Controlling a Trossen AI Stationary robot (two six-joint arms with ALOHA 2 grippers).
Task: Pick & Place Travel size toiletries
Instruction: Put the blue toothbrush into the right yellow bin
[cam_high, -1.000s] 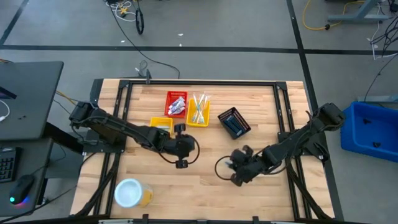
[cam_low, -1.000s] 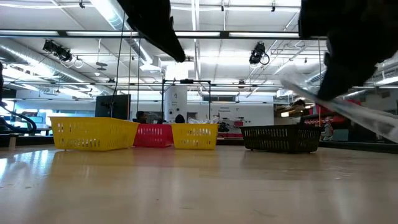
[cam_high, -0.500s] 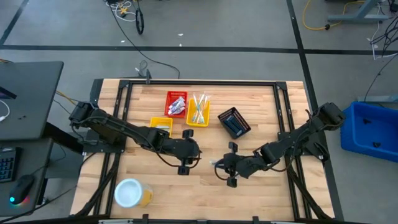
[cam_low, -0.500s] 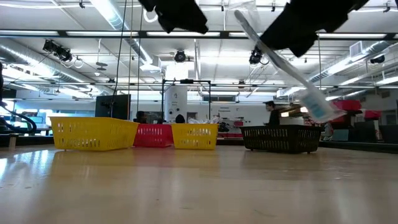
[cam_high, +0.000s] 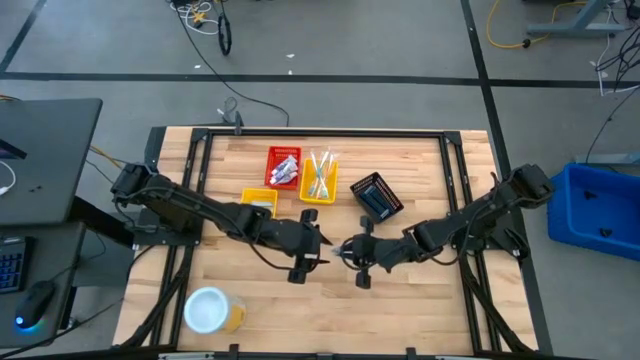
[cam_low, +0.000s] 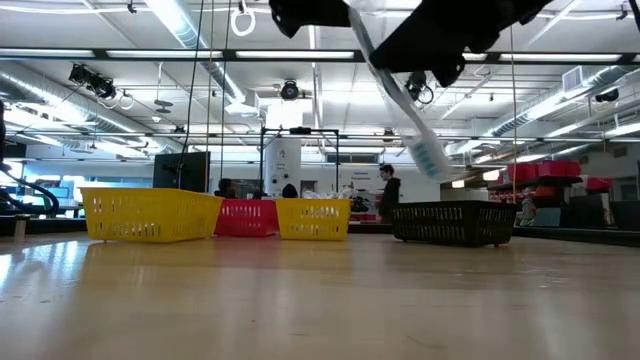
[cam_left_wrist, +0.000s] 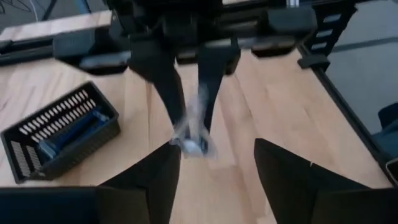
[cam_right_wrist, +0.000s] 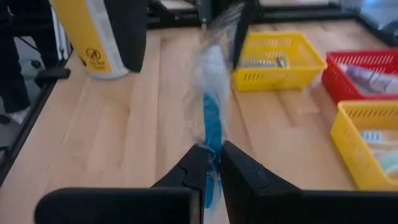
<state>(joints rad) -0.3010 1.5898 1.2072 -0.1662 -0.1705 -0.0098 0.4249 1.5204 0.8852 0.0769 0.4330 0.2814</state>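
Above the middle of the tabletop (cam_high: 250, 290), the right tool (cam_high: 349, 250) and the left tool (cam_high: 320, 245) meet tip to tip, well clear of the wood. The right tool has its fingers (cam_right_wrist: 198, 163) pressed together on one end of a blue toothbrush in a clear wrapper (cam_right_wrist: 210, 118); in the low view the wrapped brush (cam_low: 400, 95) hangs at a slant from that tool, its blue end lowest. The other end of the wrapper reaches to the left tool, whose fingers (cam_left_wrist: 281, 168) stand wide apart on either side of it; whether they touch the wrapper cannot be told.

Beyond the two tools, toward the tabletop's far edge, stand the baskets. A black basket (cam_high: 377, 196) with a dark blue item inside is just past the right tool. A yellow basket of toothbrushes (cam_high: 319, 177) and a red basket of small white tubes (cam_high: 283, 166) stand side by side past the left tool, and another yellow basket (cam_high: 258, 200) sits next to the left arm. Near the front edge, well away from both tools on the left arm's side, stands a yellow round container with a white top (cam_high: 208, 310).

A person (cam_low: 388, 190) shows in the room behind the tabletop in the low view.
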